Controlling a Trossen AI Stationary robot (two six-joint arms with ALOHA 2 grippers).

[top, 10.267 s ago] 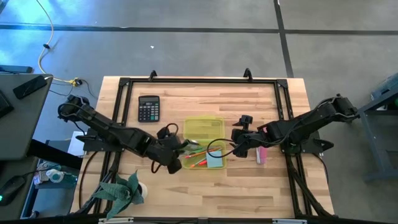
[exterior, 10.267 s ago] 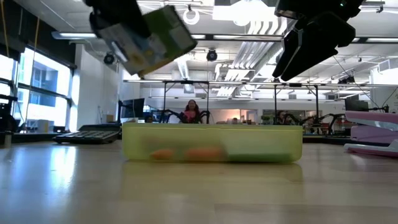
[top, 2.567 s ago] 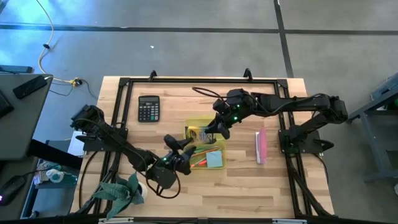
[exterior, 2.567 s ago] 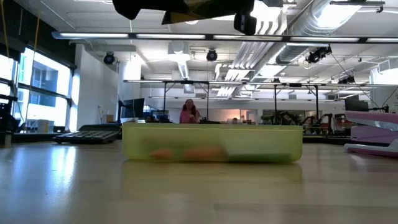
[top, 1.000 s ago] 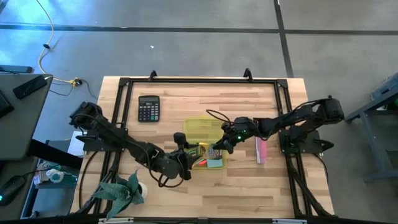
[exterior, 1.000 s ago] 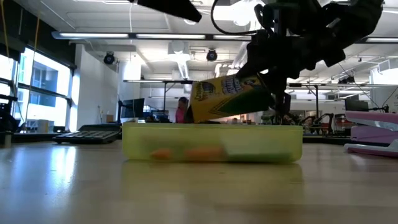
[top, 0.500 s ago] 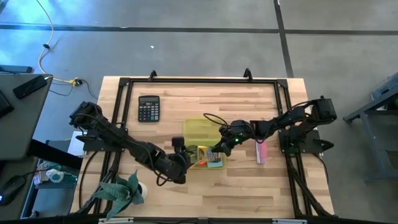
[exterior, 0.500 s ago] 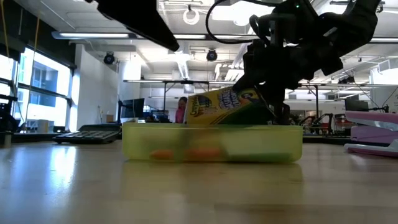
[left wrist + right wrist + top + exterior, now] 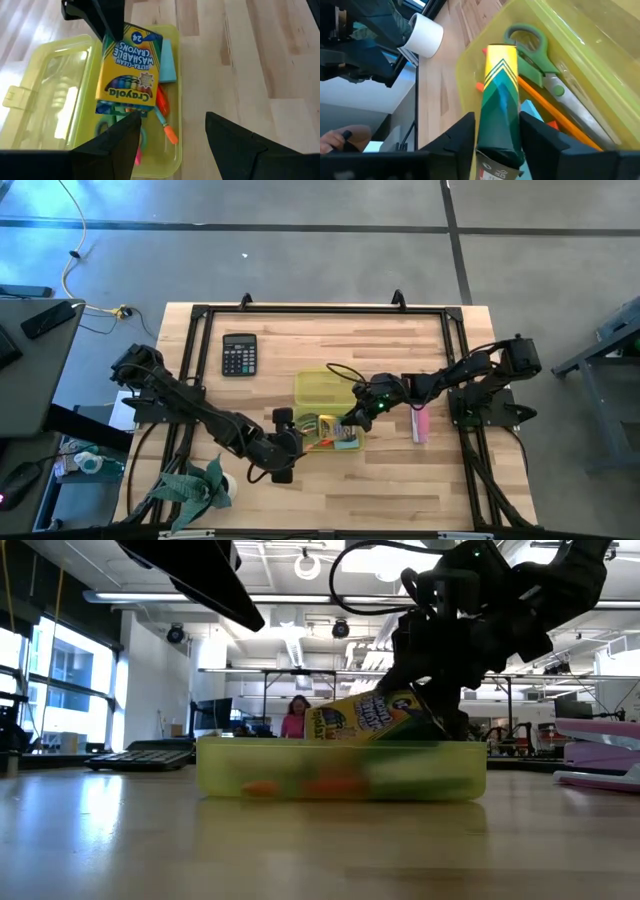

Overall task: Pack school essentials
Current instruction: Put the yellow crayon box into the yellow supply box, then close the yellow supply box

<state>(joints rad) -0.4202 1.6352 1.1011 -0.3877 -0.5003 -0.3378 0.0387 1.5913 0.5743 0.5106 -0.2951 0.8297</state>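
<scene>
The translucent yellow-green case (image 9: 325,388) lies open mid-table, lid toward the far edge. In its tray lie green-handled scissors (image 9: 530,47), an orange pencil (image 9: 555,115), a blue sticky-note pad (image 9: 167,62) and a red marker (image 9: 162,102). My right gripper (image 9: 497,137) is over the tray's right part, shut on a green-yellow crayon pack (image 9: 130,67) that lies tilted on these things. My left gripper (image 9: 172,137) hangs open above the tray's near left corner, holding nothing. My right gripper pinches the crayon pack near its right-hand end (image 9: 497,132), one finger on each wide face. The fingers (image 9: 430,690) come from the table's right, slanting down. The pack is tilted: its held end is raised at the rim and its other end (image 9: 330,725) is down in the tray.
A black calculator (image 9: 239,353) lies far left of the case. A pink stapler (image 9: 420,422) lies to the right. At the near left corner is a green-leaved plant in a white pot. A person (image 9: 298,718) shows in the room behind.
My right gripper has gone down and toward the near edge with the crayon pack. The pack's free end has sunk from above the rim into the tray, and it now lies flatter. My left gripper has drawn back a little toward the table's near left.
</scene>
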